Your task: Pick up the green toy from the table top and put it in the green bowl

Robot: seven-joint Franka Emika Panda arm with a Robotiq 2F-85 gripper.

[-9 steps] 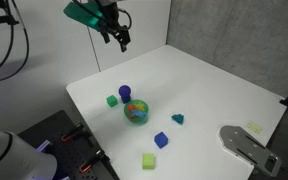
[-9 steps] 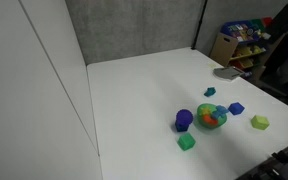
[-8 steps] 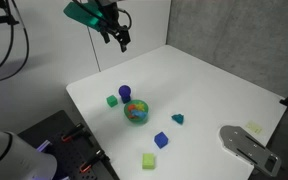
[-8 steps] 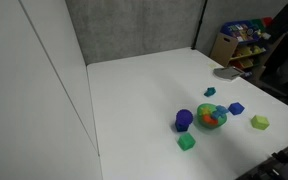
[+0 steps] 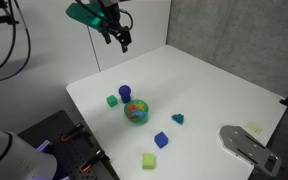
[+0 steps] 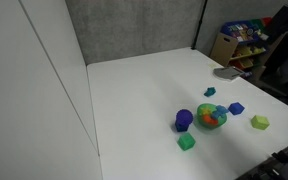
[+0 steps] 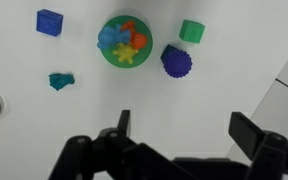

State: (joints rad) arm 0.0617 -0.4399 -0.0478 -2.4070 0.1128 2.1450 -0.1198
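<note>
Nothing has moved visibly since the earlier frames; the arm hangs at the same place. The white table (image 5: 214, 90) carries all the toys. The gripper (image 5: 122, 42) is high above it, away from them, its jaws wide apart and holding nothing. The green bowl (image 5: 136, 111) stands near the middle. The green toy (image 5: 177, 118) lies on the table apart from the bowl, near the blue cube (image 5: 161, 140). In my judgement the toy is small and sloped, so a badly centred closing could squeeze it out sideways.
</note>
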